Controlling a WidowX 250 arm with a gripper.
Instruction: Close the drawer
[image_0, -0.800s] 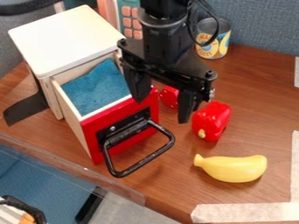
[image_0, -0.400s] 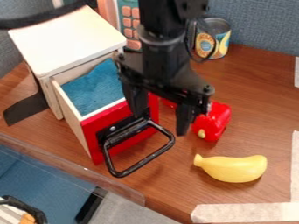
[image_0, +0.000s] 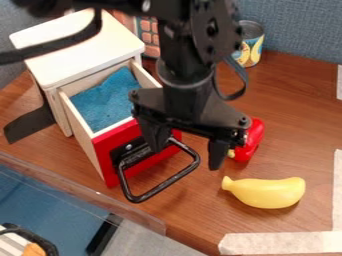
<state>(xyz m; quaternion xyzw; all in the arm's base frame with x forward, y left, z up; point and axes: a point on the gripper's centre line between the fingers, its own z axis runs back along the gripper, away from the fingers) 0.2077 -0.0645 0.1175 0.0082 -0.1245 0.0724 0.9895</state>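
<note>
Drawer: pulled out of the cabinet (image_0: 55, 57) at the table's far left corner; its red front (image_0: 107, 147) faces the near edge. Position unchanged from the earlier frames.
Cloth: blue, inside the drawer (image_0: 85, 131); unmoved.
Handle: black loop (image_0: 160, 187) on the red front, projecting toward the table's near edge.
Gripper: hangs over the handle area (image_0: 187, 155); has moved from beside the drawer's top rim toward the table's near edge. One finger overlaps the drawer front and handle, the other lies past the handle; contact cannot be told.
Claw state: released, fingers spread well apart.
Pepper: red (image_0: 250, 142), between can and banana; more covered by the gripper than before.
Can: by the table's far edge (image_0: 252, 47); unmoved, now partly behind the arm.
Banana: yellow (image_0: 267, 193), near the tape (image_0: 280, 243) along the near edge; unmoved.
</note>
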